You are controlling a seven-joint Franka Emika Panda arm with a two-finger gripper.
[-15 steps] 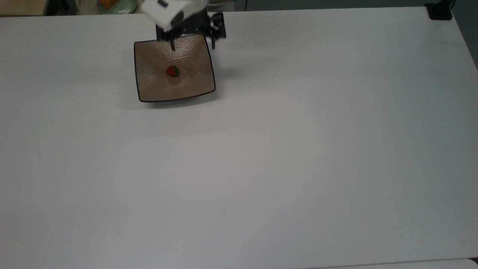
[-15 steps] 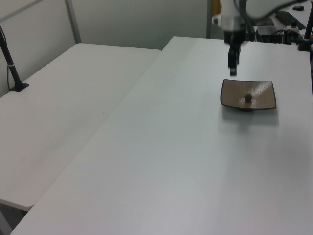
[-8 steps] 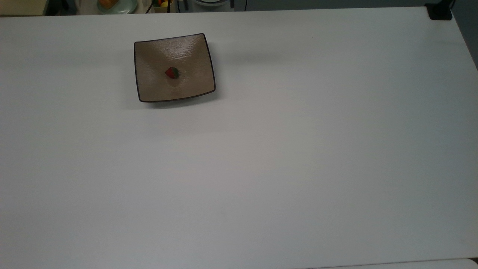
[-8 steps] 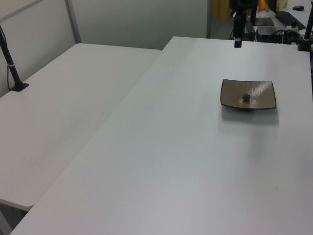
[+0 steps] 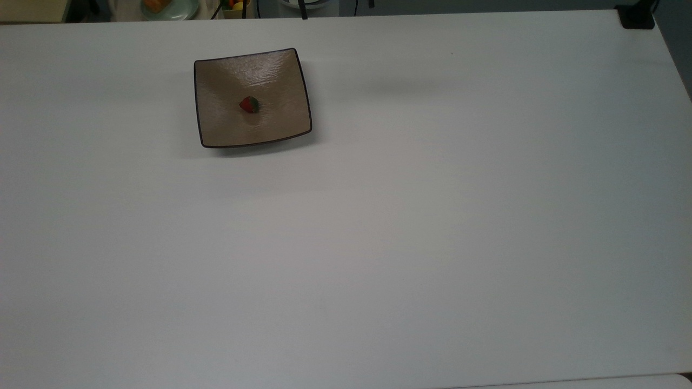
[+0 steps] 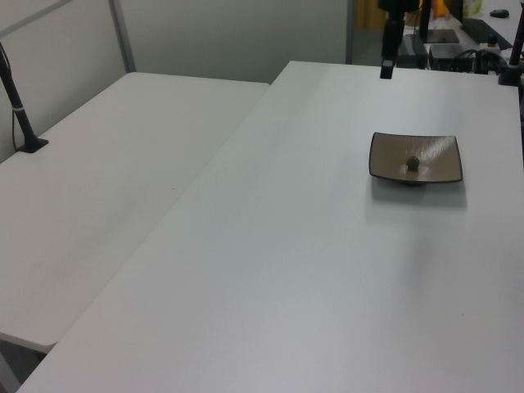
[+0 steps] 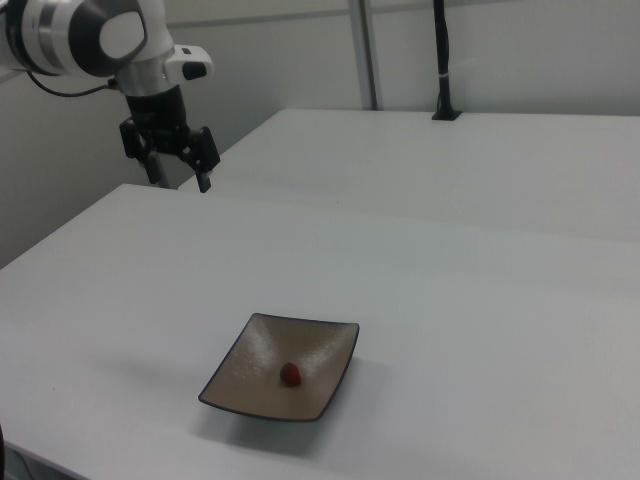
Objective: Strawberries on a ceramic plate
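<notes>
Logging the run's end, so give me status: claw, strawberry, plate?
Claw open, empty, raised beyond the table's far edge. Strawberry resting mid ceramic plate. Nothing in the way.

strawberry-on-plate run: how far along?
Done: the strawberry lies near the middle of the ceramic plate, free of any grip. In hand: nothing; the gripper hangs high above the table's edge, well away from the plate, jaws open and empty. Left: nothing visible; the placement looks complete.
</notes>
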